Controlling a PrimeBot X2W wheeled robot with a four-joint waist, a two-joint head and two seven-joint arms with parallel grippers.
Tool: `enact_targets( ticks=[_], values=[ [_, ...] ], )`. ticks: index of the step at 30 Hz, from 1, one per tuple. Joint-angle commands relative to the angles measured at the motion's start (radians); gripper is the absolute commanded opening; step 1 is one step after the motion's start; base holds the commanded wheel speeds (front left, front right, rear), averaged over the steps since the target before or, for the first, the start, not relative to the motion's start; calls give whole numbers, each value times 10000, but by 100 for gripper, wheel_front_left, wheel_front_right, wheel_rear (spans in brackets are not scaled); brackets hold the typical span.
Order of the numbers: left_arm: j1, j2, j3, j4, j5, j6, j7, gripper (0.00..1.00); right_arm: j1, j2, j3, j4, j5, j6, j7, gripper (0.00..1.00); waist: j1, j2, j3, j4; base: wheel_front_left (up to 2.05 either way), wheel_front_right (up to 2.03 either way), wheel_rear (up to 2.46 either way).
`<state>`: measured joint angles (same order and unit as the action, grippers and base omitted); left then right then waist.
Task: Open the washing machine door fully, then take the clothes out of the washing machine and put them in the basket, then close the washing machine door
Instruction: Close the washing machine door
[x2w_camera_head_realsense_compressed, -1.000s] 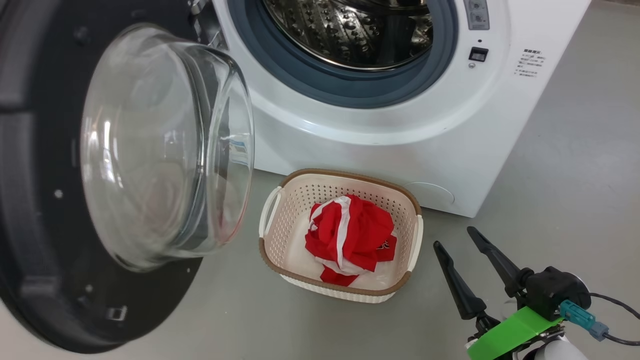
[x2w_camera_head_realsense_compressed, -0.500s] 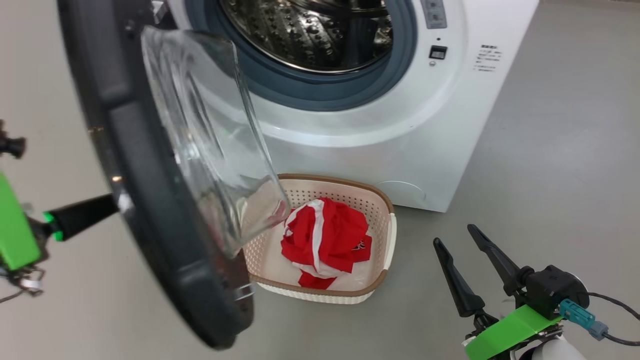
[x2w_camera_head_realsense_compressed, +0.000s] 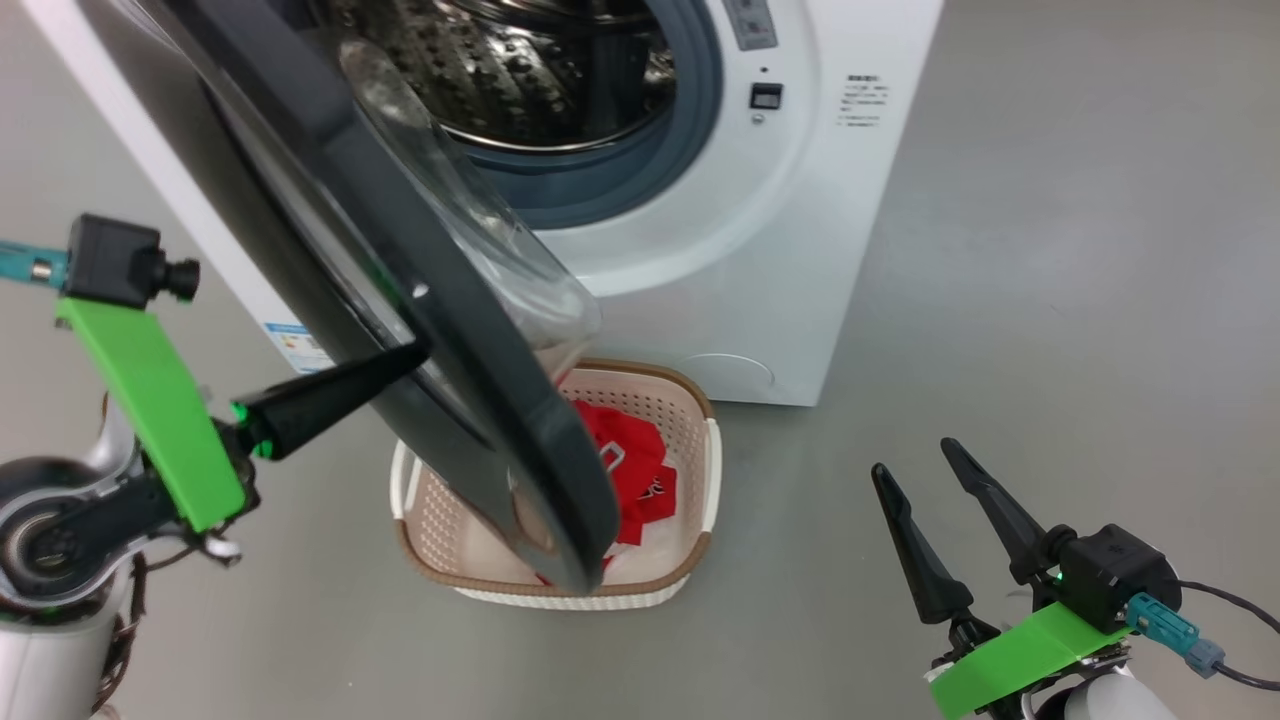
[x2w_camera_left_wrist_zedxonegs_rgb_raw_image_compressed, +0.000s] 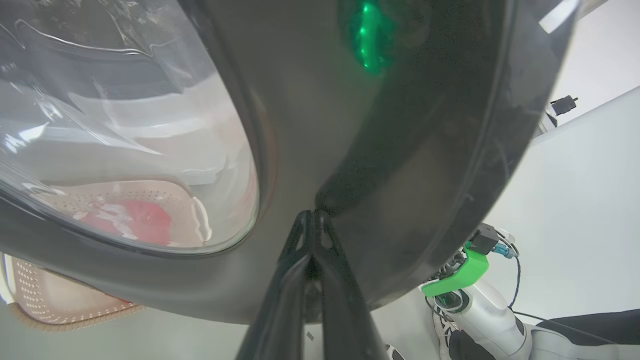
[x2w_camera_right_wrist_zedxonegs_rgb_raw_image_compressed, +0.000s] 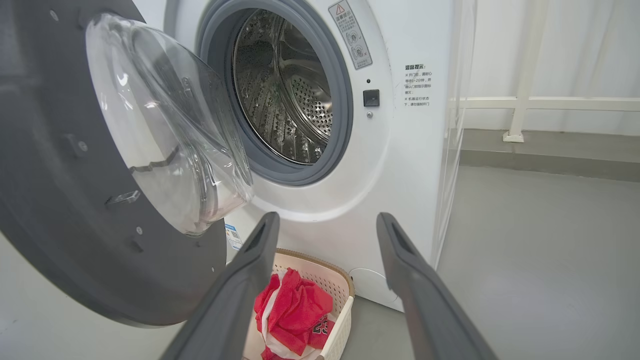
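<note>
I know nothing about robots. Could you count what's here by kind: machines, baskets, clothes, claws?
Washing machine: 1
Basket: 1
Bundle of red clothes: 1
Claws: 2, the left claw and the right claw
Total: 5

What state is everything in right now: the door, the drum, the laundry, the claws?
washing machine door, partly open.
washing machine, drum looks empty.
basket, on the floor before the machine.
clothes, bundled inside the basket.
left claw, shut, tips against the door's outer face.
right claw, open, holding nothing.
</note>
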<state>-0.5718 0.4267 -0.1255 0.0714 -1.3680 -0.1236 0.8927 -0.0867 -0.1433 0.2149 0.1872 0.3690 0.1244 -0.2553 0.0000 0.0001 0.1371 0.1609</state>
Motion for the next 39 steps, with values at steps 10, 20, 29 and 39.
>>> enact_targets(
  ticks=[10,20,29,39],
  values=[
    [-1849,-241,-532,806,859,-71,-2560,0,-488,208,-22,-381,-119,63,-65,100,0,-1,682,-1175,0,0,0],
    [-3132,-215,-1175,1956,1016,-71,-4180,0,-852,398,-82,-443,-117,63,-65,100,0,-1,1212,-2004,0,0,0],
    [-4194,312,-1540,3315,1098,-71,-5808,0,-1066,590,-184,-489,-101,63,-65,100,0,-1,1617,-2786,0,0,0],
    [-4831,754,-2088,4489,805,-71,-7058,0,-1134,713,-251,-515,-105,63,-65,100,0,-1,1749,-3151,0,0,0]
  ],
)
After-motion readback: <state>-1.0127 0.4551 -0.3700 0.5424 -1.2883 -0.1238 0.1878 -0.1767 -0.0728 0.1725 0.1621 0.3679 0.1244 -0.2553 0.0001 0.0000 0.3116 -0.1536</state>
